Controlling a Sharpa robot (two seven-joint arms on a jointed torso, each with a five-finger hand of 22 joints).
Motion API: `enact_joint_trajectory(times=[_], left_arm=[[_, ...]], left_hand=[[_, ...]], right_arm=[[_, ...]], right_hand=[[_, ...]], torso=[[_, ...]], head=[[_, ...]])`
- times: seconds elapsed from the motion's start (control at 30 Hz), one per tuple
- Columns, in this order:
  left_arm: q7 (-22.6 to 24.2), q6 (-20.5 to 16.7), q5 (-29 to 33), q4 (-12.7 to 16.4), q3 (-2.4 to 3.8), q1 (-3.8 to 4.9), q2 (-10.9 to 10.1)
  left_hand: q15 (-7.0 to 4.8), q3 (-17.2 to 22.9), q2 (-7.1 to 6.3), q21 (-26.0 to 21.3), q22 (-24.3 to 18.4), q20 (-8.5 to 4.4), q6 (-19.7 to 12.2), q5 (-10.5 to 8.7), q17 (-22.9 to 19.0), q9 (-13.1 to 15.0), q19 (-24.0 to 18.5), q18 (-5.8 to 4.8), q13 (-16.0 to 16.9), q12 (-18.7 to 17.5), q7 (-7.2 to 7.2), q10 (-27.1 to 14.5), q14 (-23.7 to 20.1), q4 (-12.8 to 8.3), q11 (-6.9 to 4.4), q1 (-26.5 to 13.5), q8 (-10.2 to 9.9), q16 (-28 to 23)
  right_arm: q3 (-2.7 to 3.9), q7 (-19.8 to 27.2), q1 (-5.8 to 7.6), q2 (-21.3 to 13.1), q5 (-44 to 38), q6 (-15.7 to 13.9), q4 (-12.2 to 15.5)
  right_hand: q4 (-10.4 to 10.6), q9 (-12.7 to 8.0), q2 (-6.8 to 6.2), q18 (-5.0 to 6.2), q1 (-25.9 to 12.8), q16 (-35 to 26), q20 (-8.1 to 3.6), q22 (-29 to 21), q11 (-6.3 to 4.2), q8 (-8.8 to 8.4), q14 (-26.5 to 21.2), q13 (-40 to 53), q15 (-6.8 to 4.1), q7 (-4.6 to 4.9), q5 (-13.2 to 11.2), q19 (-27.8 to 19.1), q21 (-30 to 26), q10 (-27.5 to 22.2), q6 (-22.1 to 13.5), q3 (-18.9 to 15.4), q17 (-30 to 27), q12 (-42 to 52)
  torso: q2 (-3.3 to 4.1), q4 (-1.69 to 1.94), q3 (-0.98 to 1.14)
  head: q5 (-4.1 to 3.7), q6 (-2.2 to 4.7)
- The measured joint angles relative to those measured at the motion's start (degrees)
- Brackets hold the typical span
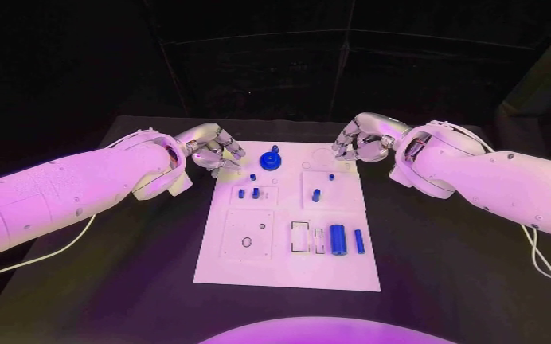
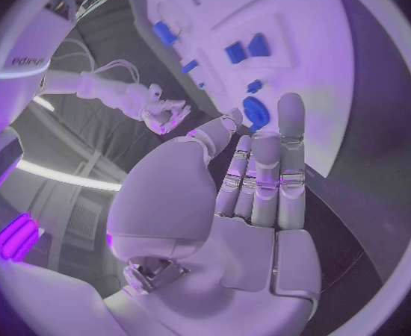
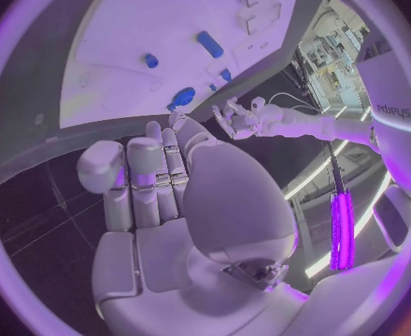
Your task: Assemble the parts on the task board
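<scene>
Two hands: left hand (image 1: 213, 150) at the task board's 11 o'clock corner, right hand (image 1: 361, 140) at its 1 o'clock corner, both just off the far edge.
Left hand state: released, fingers (image 2: 265, 173) partly bent and side by side, nothing held.
Right hand state: released, fingers (image 3: 156, 173) bent close together, nothing held.
Task board (image 1: 290, 268): flat white rectangular plate, matte, long axis running 12 to 6 o'clock, lying at the centre of the black table (image 1: 447, 248); shallow square panels and rectangular cut-outs on its face.
Knob part (image 1: 271, 158): glossy blue, round base with a small stem on top, standing upright near the board's 12 o'clock edge, between the two hands.
Large cylinder (image 1: 339, 239): smooth blue, lying flat at the board's 4 o'clock area, long axis 12 to 6.
Slim pin (image 1: 358, 240): blue rod just beside the large cylinder at its 3 o'clock side, parallel to it.
Oblong peg (image 1: 316, 195): small, blue, rounded ends, on the panel toward 2 o'clock.
Short pegs (image 1: 248, 193): pair of small blue pieces side by side toward 10 o'clock.
</scene>
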Motion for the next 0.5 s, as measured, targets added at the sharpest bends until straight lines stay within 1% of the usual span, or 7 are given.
enact_joint_trajectory(times=[0.07,0.1,0.17,0.23,0.27,0.33,0.5], left_arm=[[2.04,0.01,6.13,0.56,0.0,0.03,-0.39],[3.12,0.03,9.94,0.94,0.0,0.05,-0.58],[4.99,0.08,17.24,1.62,0.0,0.06,-0.87],[6.64,0.2,24.68,2.24,0.0,0.06,-1.09],[7.24,0.27,27.43,2.48,0.0,0.06,-1.17],[8.38,0.44,32.88,3.05,0.0,0.07,-1.39],[10.04,0.81,40.69,4.21,-0.01,0.07,-1.9]], left_hand=[[-0.08,-0.06,1.03,-0.58,-0.25,-0.03,0.84,0.0,-2.34,0.0,-0.72,-0.01,0.41,1.34,-0.04,2.04,-1.32,1.0,-0.32,-0.85,0.29,-1.6],[-0.35,0.22,1.86,-0.71,-0.38,-0.02,1.42,0.0,-3.04,0.02,-0.76,-0.01,0.69,2.2,-0.26,3.27,-1.79,1.14,-0.64,-0.56,0.67,-2.01],[-0.78,0.97,2.77,-0.83,-0.46,-0.32,2.69,0.0,-3.8,0.17,-1.07,-0.01,1.15,3.66,-0.53,5.27,-2.22,0.76,-1.16,0.37,1.41,-2.33],[-0.84,0.97,2.84,-0.91,-0.56,-0.32,3.24,0.0,-4.29,0.28,-1.07,-0.02,1.46,4.63,-0.65,6.36,-2.28,0.77,-1.42,0.33,1.77,-2.33],[-0.97,0.97,3.04,-1.09,-0.58,-0.32,3.24,0.0,-4.45,0.27,-1.07,-0.01,1.53,4.84,-0.65,6.47,-2.41,0.77,-1.53,0.08,1.77,-2.34],[-0.85,0.78,2.6,-1.09,-0.65,-0.32,3.24,0.0,-4.77,0.28,-1.07,-0.02,1.57,4.99,-0.65,6.47,-2.68,0.96,-1.53,-0.35,1.77,-2.62],[-0.86,0.64,2.36,-1.29,-0.71,-0.53,3.24,0.0,-5.05,0.27,-1.27,-0.02,1.62,5.25,-0.65,6.46,-2.69,1.09,-1.53,-0.6,1.77,-2.65]], right_arm=[[0.0,-1.1,-0.23,-0.05,-2.93,0.47,0.36],[0.0,-1.75,-0.38,-0.07,-4.54,0.74,0.57],[0.0,-3.04,-0.72,-0.07,-7.48,1.2,0.96],[-0.01,-4.54,-1.17,-0.04,-10.46,1.66,1.24],[-0.03,-5.14,-1.34,0.0,-11.59,1.82,1.27],[-0.03,-6.31,-1.75,0.14,-13.92,2.14,1.34],[-0.04,-7.98,-2.3,0.74,-17.52,2.73,1.44]], right_hand=[[0.12,-0.1,-0.14,0.0,-0.14,0.0,0.0,-0.13,0.0,-0.34,0.0,-0.38,0.0,0.0,-0.15,0.0,0.0,0.0,0.0,0.26,-0.22,-0.22],[0.24,-0.13,-0.48,0.0,-0.48,0.0,-0.02,-0.35,0.0,-0.64,0.0,-0.69,0.0,0.0,-0.15,-0.03,0.0,0.0,0.0,0.38,-0.45,-0.5],[0.25,-0.13,-1.06,0.01,-1.06,-0.61,-0.04,-1.45,0.08,-1.34,0.0,-1.53,0.0,0.57,0.34,-0.82,-0.27,-0.08,-0.57,1.06,-1.55,-1.33],[0.34,-0.12,-1.45,0.01,-1.45,-1.36,0.31,-2.46,0.7,-1.82,0.0,-2.29,0.0,1.07,0.81,-1.16,-0.84,-0.7,-1.08,1.4,-2.53,-1.93],[0.34,-0.13,-1.51,0.01,-1.51,-1.36,0.31,-2.64,0.73,-1.85,-0.02,-2.51,0.02,1.14,0.81,-1.16,-0.85,-0.73,-1.14,1.4,-2.7,-1.96],[0.32,-0.13,-1.89,0.01,-1.84,-1.36,0.3,-2.69,0.73,-2.16,-0.23,-2.88,0.22,1.13,0.81,-1.16,-0.85,-0.73,-1.14,1.72,-2.7,-2.15],[-0.06,-0.12,-2.56,0.01,-1.65,-1.04,0.43,-2.51,1.16,-2.84,-0.12,-3.96,0.33,1.67,0.04,-1.29,-0.85,-1.17,-1.67,2.84,-2.39,-2.81]], torso=[[-0.02,0.04,-0.06],[-0.02,0.07,-0.08],[-0.02,0.11,-0.13],[-0.02,0.1,-0.14],[-0.02,0.1,-0.14],[-0.02,0.09,-0.14],[0.03,0.05,-0.07]], head=[[-0.53,0.27],[-0.79,0.4],[-1.23,0.69],[-1.43,0.86],[-1.47,0.93],[-1.49,0.99],[-1.38,0.99]])
